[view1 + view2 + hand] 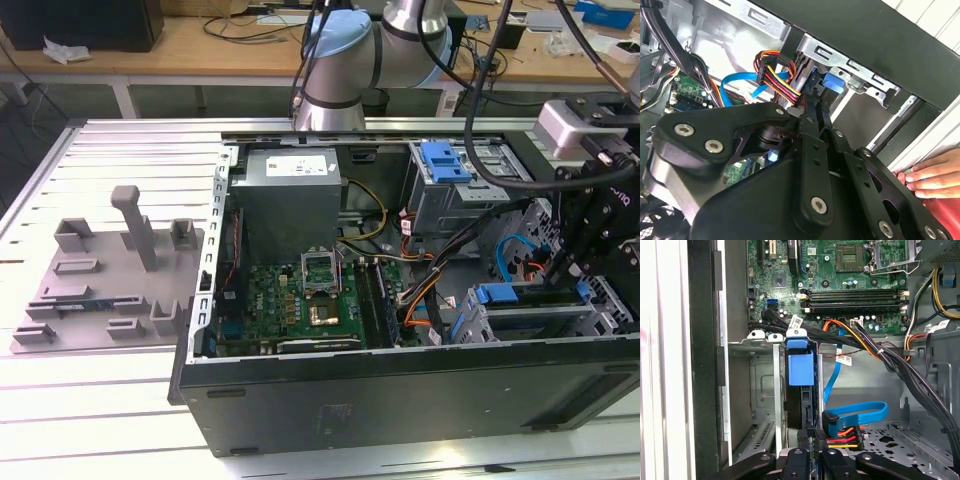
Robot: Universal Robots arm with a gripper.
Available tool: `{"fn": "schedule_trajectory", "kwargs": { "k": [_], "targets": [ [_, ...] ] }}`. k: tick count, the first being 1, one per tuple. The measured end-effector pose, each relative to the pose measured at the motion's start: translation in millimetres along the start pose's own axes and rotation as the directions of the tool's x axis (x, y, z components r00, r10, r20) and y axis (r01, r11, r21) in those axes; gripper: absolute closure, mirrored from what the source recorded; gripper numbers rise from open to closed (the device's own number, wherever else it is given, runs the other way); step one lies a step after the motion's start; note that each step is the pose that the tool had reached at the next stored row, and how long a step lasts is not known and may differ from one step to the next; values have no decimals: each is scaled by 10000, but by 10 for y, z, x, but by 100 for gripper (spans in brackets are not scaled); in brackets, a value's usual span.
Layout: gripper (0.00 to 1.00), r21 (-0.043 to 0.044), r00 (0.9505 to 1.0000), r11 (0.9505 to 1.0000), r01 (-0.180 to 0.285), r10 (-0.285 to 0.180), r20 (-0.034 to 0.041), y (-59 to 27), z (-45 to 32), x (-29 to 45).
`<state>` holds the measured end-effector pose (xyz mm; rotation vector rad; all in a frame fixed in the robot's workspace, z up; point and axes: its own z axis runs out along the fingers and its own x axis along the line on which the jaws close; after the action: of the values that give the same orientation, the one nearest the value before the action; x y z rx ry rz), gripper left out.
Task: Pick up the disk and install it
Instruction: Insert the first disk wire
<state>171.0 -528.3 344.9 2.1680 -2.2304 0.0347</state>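
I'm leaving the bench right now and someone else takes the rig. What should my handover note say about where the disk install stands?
Pincer: low inside the open computer case, right at the disk; whether it grips it cannot be told.
Disk: edge-on in a slot of the drive cage, blue bracket toward the motherboard.
Done: disk picked up and brought into the cage.
Left: full seating is not confirmed, and the pincer has not yet drawn clear.
Note: a person's hand rests by the case's outer edge.
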Motion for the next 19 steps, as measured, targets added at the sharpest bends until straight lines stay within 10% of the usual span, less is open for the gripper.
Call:
{"fn": "schedule_trajectory", "kwargs": {
  "k": [19],
  "targets": [
    [84, 0, 10000, 10000, 0, 0, -1, -5, 72, -3]
  ]
}}
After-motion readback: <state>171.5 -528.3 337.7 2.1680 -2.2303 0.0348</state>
